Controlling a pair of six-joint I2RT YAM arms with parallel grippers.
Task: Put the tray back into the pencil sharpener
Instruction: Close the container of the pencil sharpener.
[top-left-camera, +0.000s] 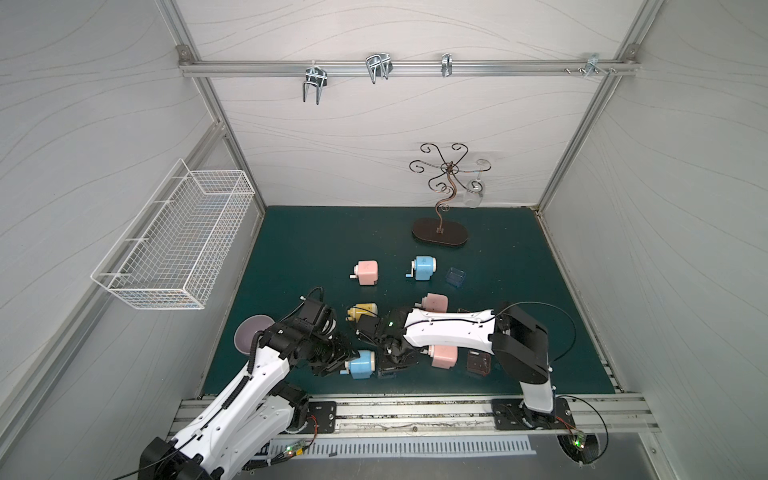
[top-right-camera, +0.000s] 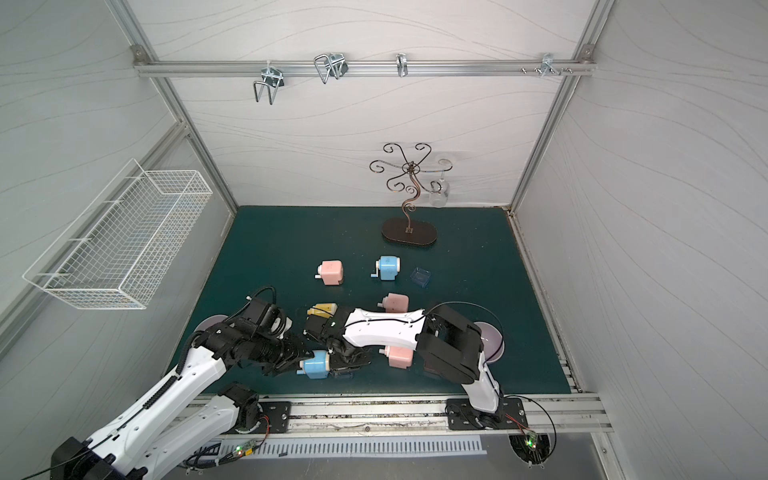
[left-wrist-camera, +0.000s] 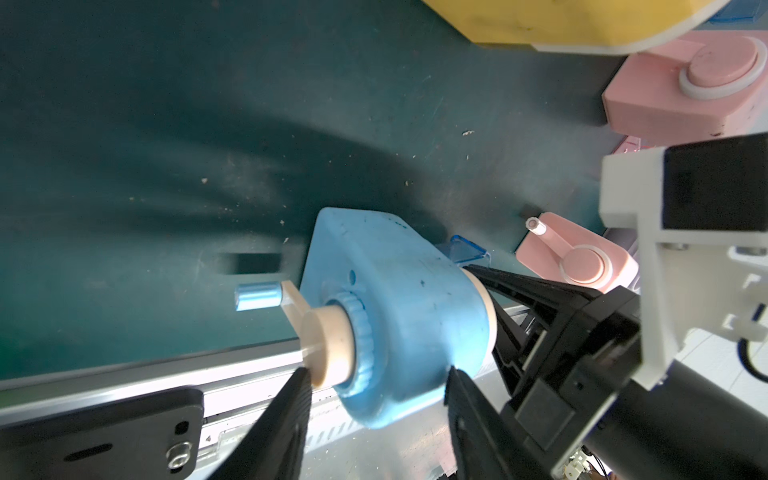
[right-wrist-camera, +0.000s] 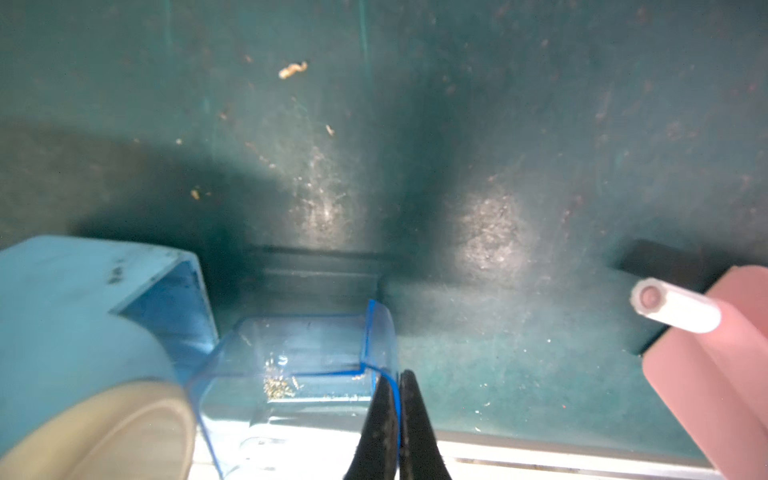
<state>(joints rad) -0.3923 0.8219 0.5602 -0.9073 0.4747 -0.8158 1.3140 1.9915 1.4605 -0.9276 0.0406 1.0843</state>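
**Holding tray at sharpener's slot**

Left jaws stand partly open, clamped on the blue sharpener from end to end, one finger by the cream crank hub and the other at the far end; the sharpener sits near the front edge of the table. Right jaws are pinched nearly shut on the curved end wall of the clear blue tray; the tray hangs tilted, one corner at the mouth of the sharpener's open slot and most of it outside. A few shavings lie on the tray's floor.

Farther back, a second blue tray lies just beside another blue sharpener; a dark tray lies near a pink sharpener, under the right arm. A white wire basket hangs on the left wall; it is empty. A glass hangs from the scrolled stand.
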